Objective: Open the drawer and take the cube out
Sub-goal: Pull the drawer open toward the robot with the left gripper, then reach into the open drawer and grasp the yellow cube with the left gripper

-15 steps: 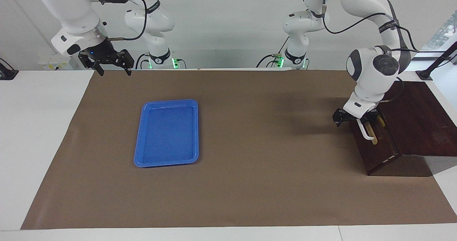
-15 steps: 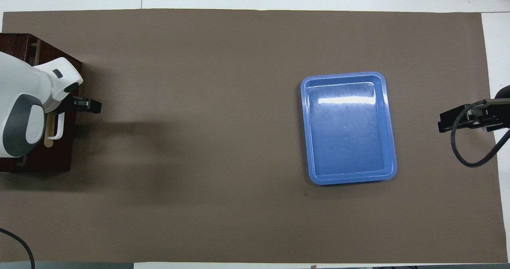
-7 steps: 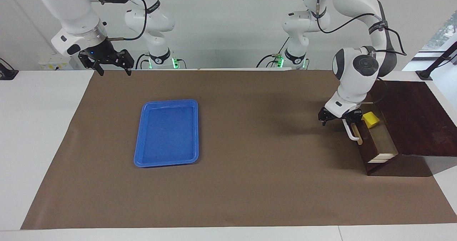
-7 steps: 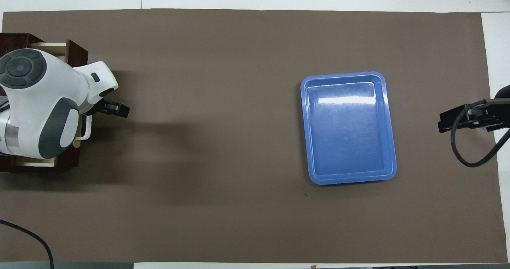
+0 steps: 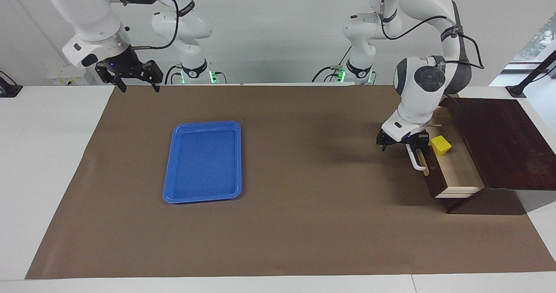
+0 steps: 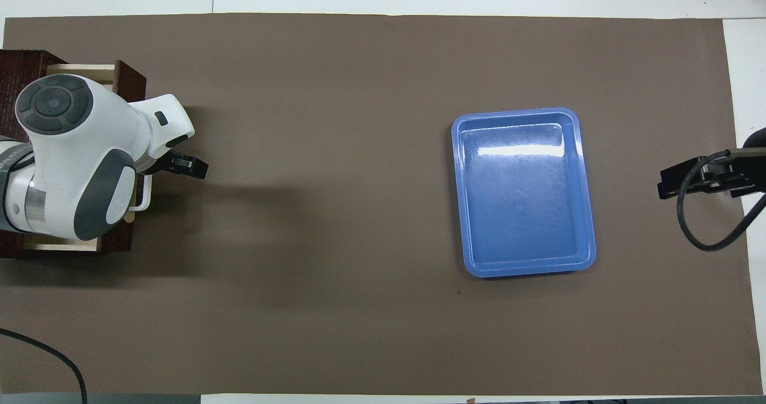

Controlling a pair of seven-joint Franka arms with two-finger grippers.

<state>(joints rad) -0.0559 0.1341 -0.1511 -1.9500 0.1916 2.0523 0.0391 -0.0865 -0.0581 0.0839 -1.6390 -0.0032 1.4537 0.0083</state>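
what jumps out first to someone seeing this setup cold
The yellow cube stands out, lying in the pulled-out drawer at the left arm's end of the table, with the left gripper at the drawer's white handle. Next comes the blue tray on the brown mat, toward the right arm's end. The right gripper waits up over the mat's edge, jaws open.
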